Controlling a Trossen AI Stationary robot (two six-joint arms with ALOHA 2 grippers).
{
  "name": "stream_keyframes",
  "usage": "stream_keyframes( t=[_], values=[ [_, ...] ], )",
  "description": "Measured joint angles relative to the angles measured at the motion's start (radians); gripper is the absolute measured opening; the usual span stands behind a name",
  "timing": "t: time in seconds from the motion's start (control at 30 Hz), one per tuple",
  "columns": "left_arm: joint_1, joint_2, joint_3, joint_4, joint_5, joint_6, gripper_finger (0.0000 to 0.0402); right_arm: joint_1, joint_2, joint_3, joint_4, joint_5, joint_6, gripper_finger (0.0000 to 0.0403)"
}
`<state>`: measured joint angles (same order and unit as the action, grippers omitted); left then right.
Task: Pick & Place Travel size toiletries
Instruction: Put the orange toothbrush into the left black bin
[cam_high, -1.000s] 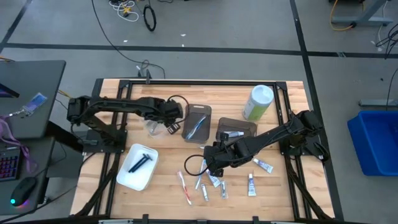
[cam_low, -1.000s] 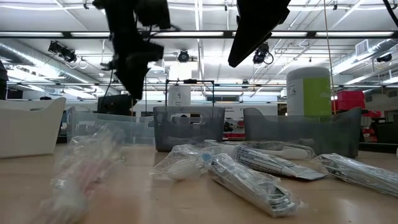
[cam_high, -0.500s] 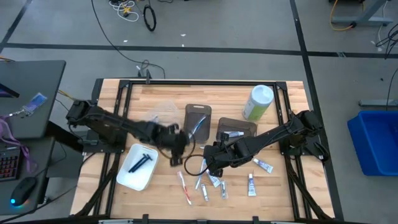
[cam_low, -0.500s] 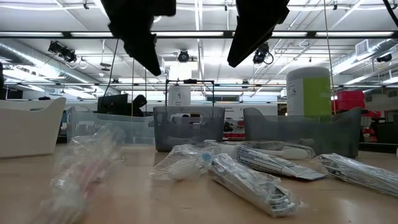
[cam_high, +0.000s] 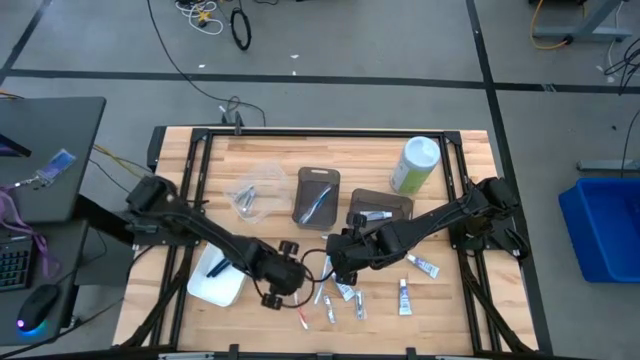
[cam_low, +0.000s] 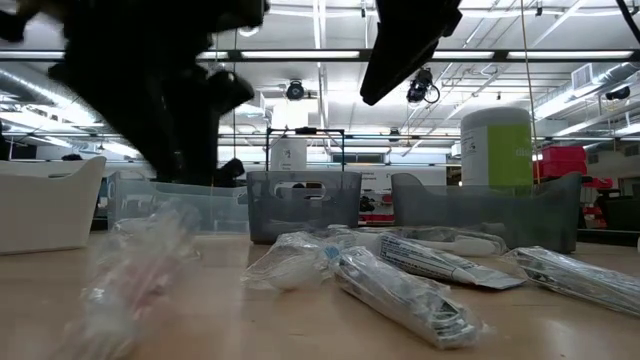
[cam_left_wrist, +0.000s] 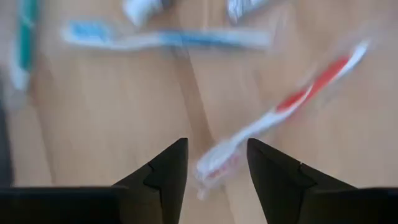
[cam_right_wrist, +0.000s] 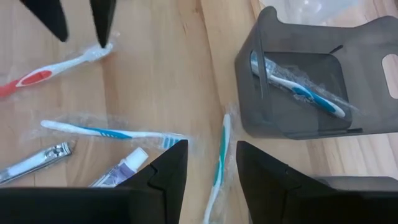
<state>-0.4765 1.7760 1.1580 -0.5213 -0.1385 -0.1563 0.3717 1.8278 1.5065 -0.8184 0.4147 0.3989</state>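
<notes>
The travel size toiletries lie near the table's front middle: a red-and-white toothbrush (cam_left_wrist: 280, 112), a blue one (cam_right_wrist: 112, 132), a green one (cam_right_wrist: 217, 163), small tubes (cam_high: 405, 296) and a nail clipper (cam_right_wrist: 34, 162). My left gripper (cam_left_wrist: 214, 165) hangs open low over the red toothbrush, a finger on either side of its bristle end. Whether it touches, I cannot tell. My right gripper (cam_right_wrist: 211, 165) hovers open above the green toothbrush, with nothing between its fingers.
A dark bin (cam_high: 318, 197) holds a blue toothbrush. A second dark bin (cam_high: 380, 207), a clear bin (cam_high: 255, 190) and a tall green canister (cam_high: 415, 165) stand farther back. A white tray (cam_high: 222, 280) lies left of the pile, partly under my left arm.
My left gripper has swung from over the clear bin toward the table's near edge and to the right. It has come down and rolled, and now sits over the red toothbrush beside my right gripper. The right arm has kept still.
</notes>
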Motion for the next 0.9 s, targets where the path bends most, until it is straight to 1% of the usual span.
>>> stream_keyframes(
  t=[0.2,0.33,0.43,0.53,0.77,0.9],
  values=[
    [-0.002,0.092,0.0,-0.01,-0.015,0.189,0.0204,0.0,0.0,0.0,0.011,0.0,-0.026,0.0146],
    [-0.002,0.121,0.002,-0.008,-0.002,0.246,0.0211,0.0,0.0,0.0,0.016,0.0,-0.05,0.0146],
    [-0.001,0.122,0.002,-0.005,-0.008,0.246,0.0209,0.0,0.0,0.0,0.016,0.0,-0.066,0.0145],
    [0.004,0.122,0.002,-0.003,-0.002,0.215,0.0193,0.0,0.0,0.0,0.016,0.0,-0.069,0.0146],
    [0.003,0.122,0.002,-0.007,0.004,0.162,0.0127,0.0,0.0,0.0,0.015,0.0,-0.071,0.0145],
    [0.005,0.118,0.006,-0.028,-0.004,0.13,0.0098,0.001,0.0,0.0,0.012,-0.003,-0.071,0.0146]
  ],
)
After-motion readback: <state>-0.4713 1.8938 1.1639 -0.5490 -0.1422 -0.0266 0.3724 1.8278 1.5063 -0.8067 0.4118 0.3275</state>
